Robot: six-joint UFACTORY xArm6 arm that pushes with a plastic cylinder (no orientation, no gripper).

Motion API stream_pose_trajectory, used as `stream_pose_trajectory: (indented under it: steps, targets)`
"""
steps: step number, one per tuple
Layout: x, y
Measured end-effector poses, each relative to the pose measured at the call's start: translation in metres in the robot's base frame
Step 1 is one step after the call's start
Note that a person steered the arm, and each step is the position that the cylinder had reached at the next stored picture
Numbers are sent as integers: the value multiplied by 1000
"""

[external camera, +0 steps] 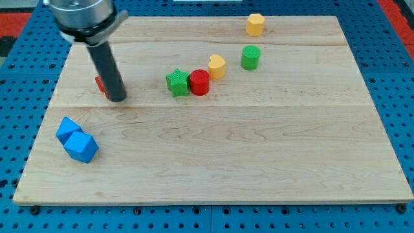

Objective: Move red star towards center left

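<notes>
Blue blocks (76,140) sit low at the view's left; above, the red star (100,83) hides behind my tip (117,99), touching, near the wooden board's left edge (55,103); bare wood below; green star (176,83) rightward

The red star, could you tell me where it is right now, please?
The red star sits at the view's left, mostly hidden behind the rod, with my tip right beside it; the two blue blocks lie below, toward the view's bottom.
</notes>
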State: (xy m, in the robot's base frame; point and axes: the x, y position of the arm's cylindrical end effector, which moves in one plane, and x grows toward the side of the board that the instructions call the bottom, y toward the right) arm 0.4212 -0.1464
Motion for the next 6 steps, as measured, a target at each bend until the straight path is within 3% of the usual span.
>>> stream_pose_trajectory:
  steps: [1,2,3,6]
  targets:
    - [-36,4]
    - [-36,-16]
    - [-20,18]
    - [-15,-31]
